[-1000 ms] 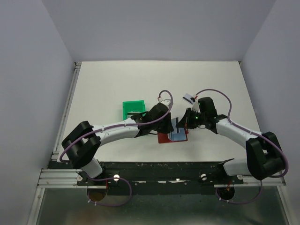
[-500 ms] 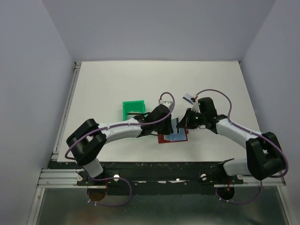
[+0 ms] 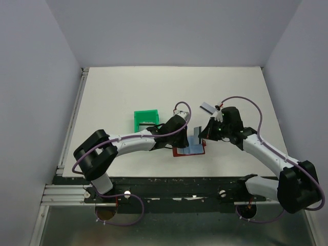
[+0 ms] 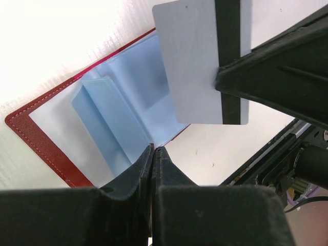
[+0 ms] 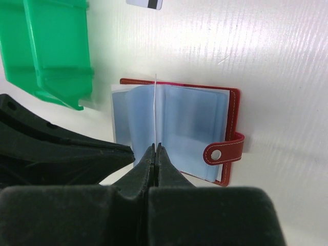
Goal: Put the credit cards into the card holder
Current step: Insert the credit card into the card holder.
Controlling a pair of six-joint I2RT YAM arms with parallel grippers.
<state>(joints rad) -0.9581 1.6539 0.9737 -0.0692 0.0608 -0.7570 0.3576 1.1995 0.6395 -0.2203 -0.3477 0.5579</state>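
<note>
Since a second ago the right arm's elbow has swung out to its own side and its wrist has shifted slightly the same way. The left arm has barely shifted.

The right gripper (image 5: pixel 155 148) has its fingers pinched together on a credit card (image 4: pixel 195 66), held upright over the open card holder (image 5: pixel 195 125). The holder lies flat on the table (image 3: pixel 128 87), blue leaves up and snap strap (image 5: pixel 223 152) out to one side. The left gripper (image 4: pixel 152 151) has its fingers pressed almost together at the holder's edge, with a raised pale blue leaf running down between them.

A green tray (image 5: pixel 51 46) stands just beside the holder, behind the left gripper. A second card (image 3: pixel 207 107) lies flat on the table beyond the right wrist, apart from the holder.

From above, both wrists cover much of the holder. In the right wrist view the held card is edge-on, a thin pale line, and the second card is cut off at the top. The inside of the tray is partly in view.

The holder sits close to the table's near edge and its dark rail. Bare white table stretches beyond the arms to the far wall and out to both sides.
</note>
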